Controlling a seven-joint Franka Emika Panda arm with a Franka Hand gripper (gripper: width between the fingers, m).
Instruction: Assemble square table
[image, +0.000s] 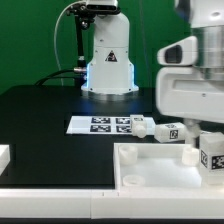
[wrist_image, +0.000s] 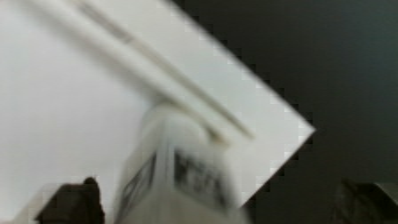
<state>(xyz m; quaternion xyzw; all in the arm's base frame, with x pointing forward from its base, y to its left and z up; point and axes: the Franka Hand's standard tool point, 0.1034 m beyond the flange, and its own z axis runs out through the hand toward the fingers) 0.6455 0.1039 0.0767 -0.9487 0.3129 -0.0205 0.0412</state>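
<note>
Black tabletop (image: 40, 110) under white tray top (image: 160, 170); gripper (wrist_image: 222, 205) spread wide over upright leg (wrist_image: 175, 165), gripping nothing.

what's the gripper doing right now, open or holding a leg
Gripper: open, fingers spread either side of a white leg, not clamped on it.

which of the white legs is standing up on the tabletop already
The leg at the exterior view's right edge, upright on the square top under the gripper. The other two legs lie one on the marker board's right end, one on the black table beside it.
</note>
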